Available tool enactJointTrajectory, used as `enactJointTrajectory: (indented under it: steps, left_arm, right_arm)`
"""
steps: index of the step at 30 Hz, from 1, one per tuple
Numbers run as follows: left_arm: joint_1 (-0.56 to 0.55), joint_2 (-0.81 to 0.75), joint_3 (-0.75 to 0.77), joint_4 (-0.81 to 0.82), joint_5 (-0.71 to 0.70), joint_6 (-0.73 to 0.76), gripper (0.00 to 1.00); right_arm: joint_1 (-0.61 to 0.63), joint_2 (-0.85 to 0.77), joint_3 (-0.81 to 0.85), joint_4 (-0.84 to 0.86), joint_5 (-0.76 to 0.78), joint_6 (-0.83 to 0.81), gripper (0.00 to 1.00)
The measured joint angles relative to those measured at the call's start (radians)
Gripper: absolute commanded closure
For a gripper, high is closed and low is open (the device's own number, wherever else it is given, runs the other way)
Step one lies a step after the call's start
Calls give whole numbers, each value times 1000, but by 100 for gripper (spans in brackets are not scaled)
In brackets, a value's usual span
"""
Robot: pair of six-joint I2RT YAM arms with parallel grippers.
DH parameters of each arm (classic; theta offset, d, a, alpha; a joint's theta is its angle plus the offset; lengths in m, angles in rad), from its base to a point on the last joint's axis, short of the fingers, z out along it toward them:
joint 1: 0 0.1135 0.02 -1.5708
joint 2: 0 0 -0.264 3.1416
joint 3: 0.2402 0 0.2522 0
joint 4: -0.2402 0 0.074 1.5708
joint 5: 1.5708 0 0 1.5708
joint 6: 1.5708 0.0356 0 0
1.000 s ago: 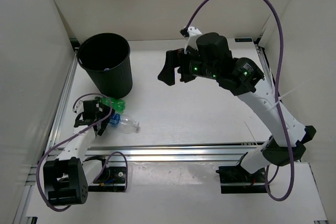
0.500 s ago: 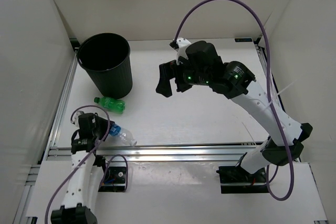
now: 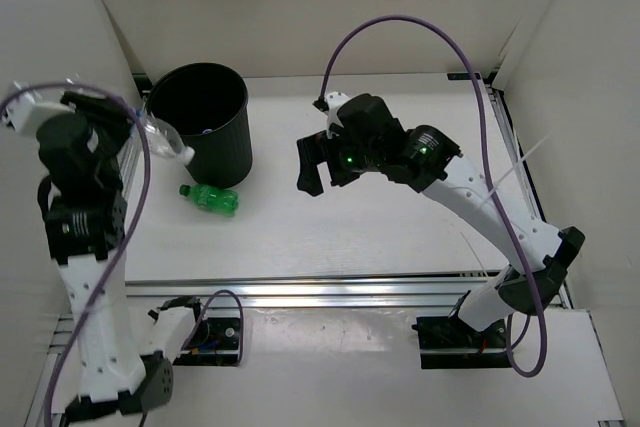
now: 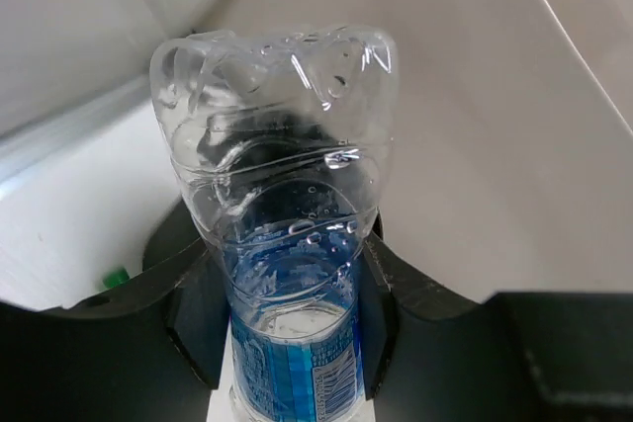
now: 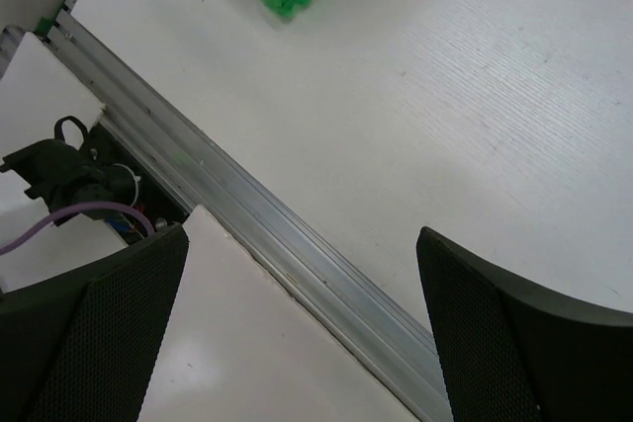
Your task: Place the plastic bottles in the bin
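Carry step. Left gripper [image 4: 287, 289] clamped on clear bottle [image 3: 170, 141], high at left rim of bin [image 3: 226, 153]. Next: shift over bin mouth, then release. Green bottle [image 3: 210, 199] lying just beside bin base. Right gripper [image 5: 297, 313] spread wide, empty, well right of bin.

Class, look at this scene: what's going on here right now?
The left gripper is shut on a clear bottle with a blue label, holding it high beside the black bin. A green bottle lies on the table near the bin's base. The right gripper hangs open over the table, holding nothing.
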Motion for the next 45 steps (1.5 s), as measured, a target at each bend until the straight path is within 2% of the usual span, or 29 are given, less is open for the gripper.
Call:
enactJointTrajectory:
  steps: [5, 9, 10, 12, 13, 17, 19, 21, 24, 26, 29, 32, 35, 39, 42, 45]
  left_arm:
    - [0, 365, 327, 50, -135, 109, 60]
    - [-11, 645, 512, 67, -239, 185, 56]
    - [-18, 711, 551, 64, -259, 204, 46]
    - [-30, 799, 590, 64, -281, 243, 11]
    - [-40, 830, 593, 60, -285, 253, 0]
    - [-73, 830, 553, 37, -282, 249, 0]
    - [-58, 750, 481, 43, -189, 196, 0]
    - [9, 620, 379, 39, -75, 126, 0]
    - [133, 357, 201, 68, 58, 48, 0]
    - [146, 159, 57, 117, 148, 4, 0]
    - [130, -149, -257, 185, 251, -77, 0]
    - [134, -363, -604, 200, 314, -187, 0]
    - [142, -398, -885, 205, 381, -282, 0]
    - [149, -405, -1173, 324, 462, -405, 0]
    - [158, -345, -1277, 467, 510, -459, 0]
    - [171, -238, -1286, 616, 539, -463, 0]
  right_arm:
    - [-3, -5, -15, 20, 0, -9, 0]
    - [-19, -27, -31, 38, 0, -15, 0]
    - [-26, -39, -46, 44, 0, -15, 0]
    - [-35, -64, -74, 47, 0, -14, 0]
    - [-40, -74, -83, 46, 0, -15, 0]
    - [-61, -103, -122, 53, -3, -17, 0]
    - [-78, -108, -138, 59, -6, -18, 0]
    - [-100, -108, -146, 61, -9, -18, 0]
    - [-131, -108, -159, 68, -21, -18, 0]
    - [-151, -108, -172, 73, -38, -17, 0]
    - [-171, -108, -191, 74, -59, -13, 0]
    - [-175, -108, -206, 78, -85, 0, 0]
    - [-178, -107, -217, 88, -120, 7, 0]
    - [-179, -107, -241, 95, -153, 17, 0]
    - [-180, -108, -259, 95, -176, 28, 0]
    - [-185, -108, -277, 95, -195, 31, 0]
